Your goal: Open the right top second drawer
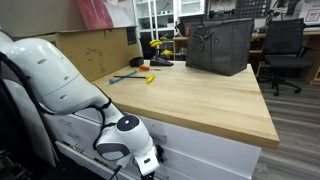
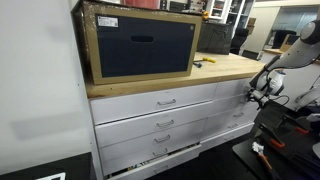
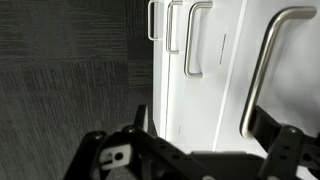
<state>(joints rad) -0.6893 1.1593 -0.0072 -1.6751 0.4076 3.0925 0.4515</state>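
A column of wide white drawer fronts with curved silver bar handles shows in an exterior view. The second front from the top (image 2: 150, 127) looks shut. In the wrist view, turned sideways, several such fronts run in a row. The nearest handle (image 3: 265, 70) is large at the right. I cannot tell which drawer it belongs to. My gripper (image 3: 202, 115) is open and faces the white fronts, its right finger by that handle's near end, holding nothing. It also shows in both exterior views (image 1: 150, 162) (image 2: 262, 93), just under the wooden tabletop (image 1: 200, 100).
A brown cardboard box with a dark side panel stands on the tabletop in an exterior view (image 2: 140, 45). Small tools (image 1: 135, 77) lie on the top. An office chair (image 1: 285, 45) stands behind. More drawers (image 2: 233, 100) stand beside the wide column. Dark carpet (image 3: 60, 80) lies below.
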